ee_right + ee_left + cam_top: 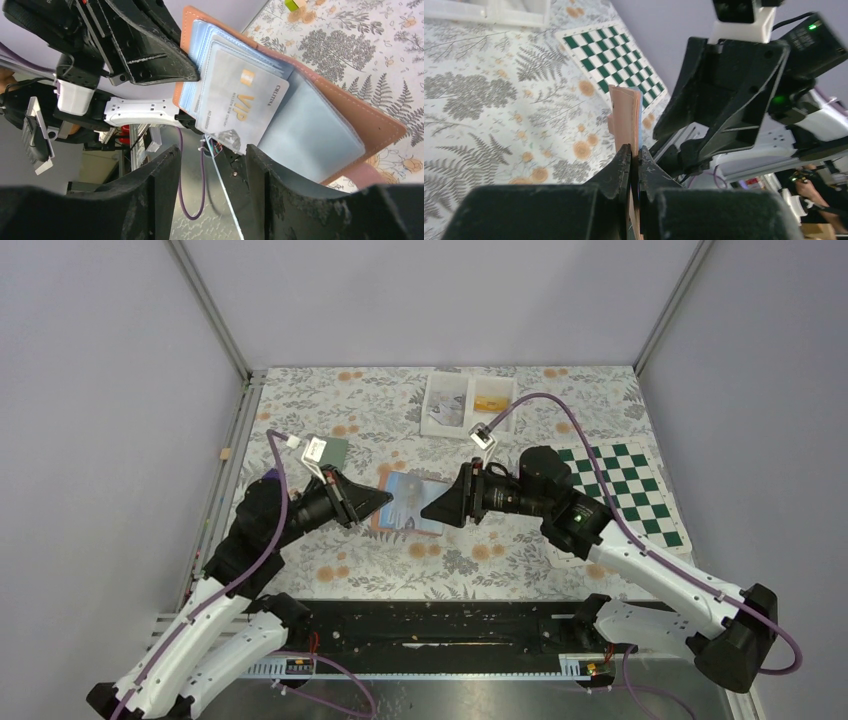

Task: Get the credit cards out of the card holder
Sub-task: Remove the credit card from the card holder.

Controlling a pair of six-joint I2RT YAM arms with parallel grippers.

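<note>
My left gripper (378,498) is shut on one edge of the open card holder (410,502) and holds it between the two arms. In the left wrist view the jaws (634,155) pinch its tan cover (626,117) edge-on. In the right wrist view the holder (320,130) shows its light-blue pockets, and a silvery VIP card (242,105) sticks partly out. My right gripper (210,157) is open, with the card's lower corner just beyond the gap between its fingers. In the top view the right gripper (432,508) faces the holder. A grey-green card (332,450) lies behind my left wrist.
A white two-compartment tray (465,405) stands at the back centre. A green-and-white chessboard mat (625,490) lies at the right under my right arm. A small lime piece (295,4) lies on the floral cloth. Metal frame posts stand at the back corners.
</note>
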